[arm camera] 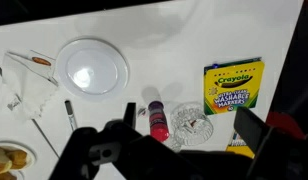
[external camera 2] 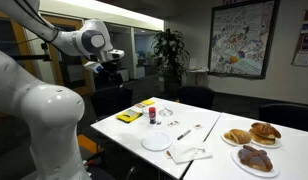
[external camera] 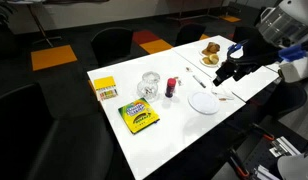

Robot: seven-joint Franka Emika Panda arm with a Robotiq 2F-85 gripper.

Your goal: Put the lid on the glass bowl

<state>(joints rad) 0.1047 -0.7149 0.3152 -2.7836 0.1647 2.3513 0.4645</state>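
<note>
White table carries one glass bowl, one white plate, two yellow boxes; fingers apart.

glass bowl beside marker box

- The arm is raised and bent, and reaches forward in both exterior views.
- The gripper points down and hangs in the air, touching nothing.
- In the wrist view its fingers stand wide apart and hold nothing.
</note>
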